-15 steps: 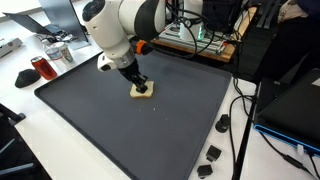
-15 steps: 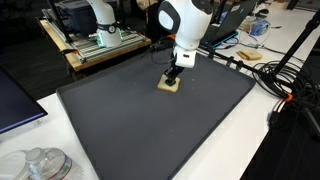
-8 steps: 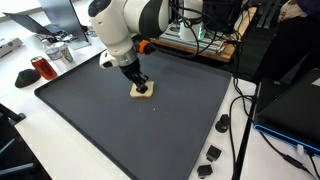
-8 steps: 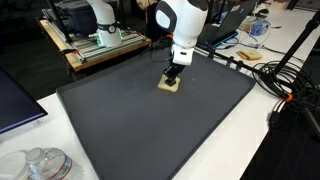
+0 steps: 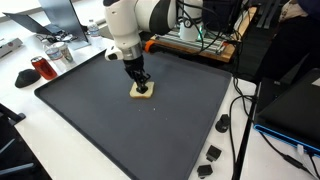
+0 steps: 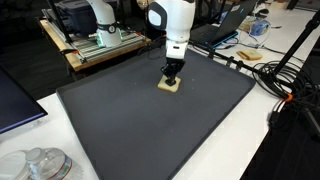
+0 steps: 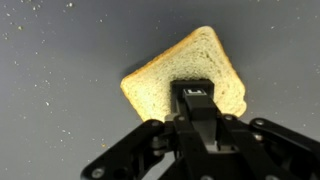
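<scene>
Here, a white surface [image 5: 50, 140] carries a wide dark mat [image 5: 150, 130], seen in both exterior views. The white arm [image 5: 135, 25] stands over the mat's far half. One slice of bread [image 7: 160, 85] lies flat on the mat, well away from its edges. The claw [image 7: 197, 100] is closed on a small black piece, whose square foot rests on the slice. One red can [image 5: 40, 68] stands off the mat; what it holds cannot be told. Three small black pieces [image 5: 213, 153] lie beside the mat's near corner.
</scene>
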Controlling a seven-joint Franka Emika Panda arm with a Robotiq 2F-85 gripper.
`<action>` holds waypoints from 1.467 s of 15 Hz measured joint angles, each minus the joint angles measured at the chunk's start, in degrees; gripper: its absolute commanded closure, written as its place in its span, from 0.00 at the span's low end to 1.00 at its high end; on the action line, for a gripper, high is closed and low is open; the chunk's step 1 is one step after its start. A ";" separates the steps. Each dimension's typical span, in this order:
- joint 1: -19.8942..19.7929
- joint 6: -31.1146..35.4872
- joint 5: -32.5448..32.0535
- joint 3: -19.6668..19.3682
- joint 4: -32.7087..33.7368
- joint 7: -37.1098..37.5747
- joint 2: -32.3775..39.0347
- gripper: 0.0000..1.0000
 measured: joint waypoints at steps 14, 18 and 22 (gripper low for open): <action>0.00 -3.37 0.00 0.00 2.39 0.02 1.08 0.95; 0.00 -4.49 0.01 0.00 3.24 0.02 1.44 0.95; 0.00 -5.44 0.01 0.00 3.95 0.02 1.78 0.95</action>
